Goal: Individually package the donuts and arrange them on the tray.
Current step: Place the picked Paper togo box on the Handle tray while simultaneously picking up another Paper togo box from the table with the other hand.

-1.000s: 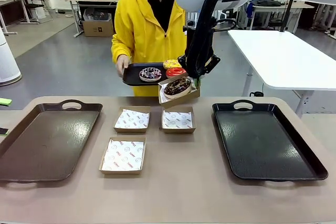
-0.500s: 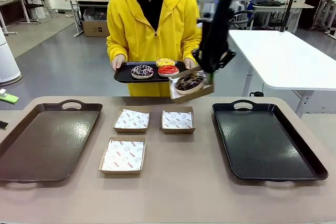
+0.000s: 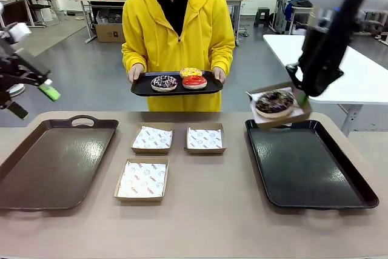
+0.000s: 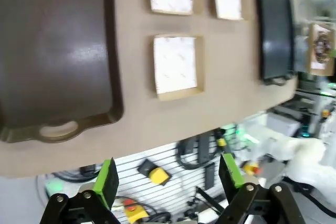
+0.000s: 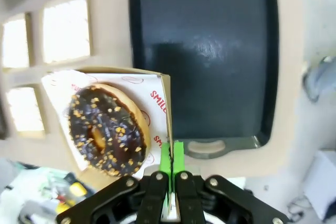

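My right gripper (image 3: 301,97) is shut on the edge of a paper-lined cardboard box (image 3: 279,115) that holds the chocolate sprinkled donut (image 3: 274,102), in the air over the near left corner of the black tray (image 3: 315,174). In the right wrist view the green pads (image 5: 171,167) pinch the box wall beside the donut (image 5: 105,129), with the black tray (image 5: 205,51) below. The person holds a small black tray (image 3: 145,89) with the drizzled (image 3: 163,82), yellow (image 3: 191,72) and red (image 3: 194,81) donuts. My left gripper (image 3: 33,101) hovers open at the far left, above the table.
Three empty paper-lined boxes (image 3: 152,138) (image 3: 205,139) (image 3: 142,180) lie mid-table. A brown tray (image 3: 54,162) sits on the left. The left wrist view looks down past open fingers (image 4: 107,182) at the brown tray (image 4: 52,51) and the boxes (image 4: 176,66).
My right arm has carried the boxed chocolate donut rightward, from in front of the person to over the black tray. My left gripper has come into view at the left.
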`<state>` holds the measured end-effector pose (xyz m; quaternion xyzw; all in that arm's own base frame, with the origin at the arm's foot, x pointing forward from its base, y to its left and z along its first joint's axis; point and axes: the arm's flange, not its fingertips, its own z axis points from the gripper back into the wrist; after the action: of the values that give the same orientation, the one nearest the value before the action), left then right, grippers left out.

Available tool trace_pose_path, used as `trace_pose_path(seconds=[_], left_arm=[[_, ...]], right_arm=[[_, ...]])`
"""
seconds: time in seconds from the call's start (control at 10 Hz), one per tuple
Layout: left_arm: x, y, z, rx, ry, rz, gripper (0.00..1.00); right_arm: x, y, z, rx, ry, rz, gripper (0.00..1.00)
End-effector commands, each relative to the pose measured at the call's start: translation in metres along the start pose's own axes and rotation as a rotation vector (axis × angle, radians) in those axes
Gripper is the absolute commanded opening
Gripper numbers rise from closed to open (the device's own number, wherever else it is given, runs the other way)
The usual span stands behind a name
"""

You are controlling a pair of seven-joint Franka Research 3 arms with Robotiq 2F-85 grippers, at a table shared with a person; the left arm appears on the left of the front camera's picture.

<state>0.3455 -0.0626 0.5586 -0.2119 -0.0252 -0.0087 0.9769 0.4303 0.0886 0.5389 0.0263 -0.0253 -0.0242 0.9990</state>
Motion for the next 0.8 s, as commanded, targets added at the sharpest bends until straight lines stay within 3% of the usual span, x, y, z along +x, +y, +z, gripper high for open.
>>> trace_pose_path(seconds=[0.0, 0.3, 0.7], left_arm=[[0.025, -0.025, -0.028, 0.226, 0.049, -0.010, 1.00], [0.033, -0.075, -0.087, 0.417, 0.031, -0.044, 1.00], [0.037, -0.097, -0.149, 0.391, -0.035, 0.019, 1.00]], right_arm=[[-0.003, -0.019, -0.030, 0.040, -0.008, 0.041, 0.01], [0.002, -0.029, -0.064, 0.059, 0.052, 0.080, 0.01], [0.000, -0.028, -0.067, 0.023, 0.064, 0.064, 0.01]])
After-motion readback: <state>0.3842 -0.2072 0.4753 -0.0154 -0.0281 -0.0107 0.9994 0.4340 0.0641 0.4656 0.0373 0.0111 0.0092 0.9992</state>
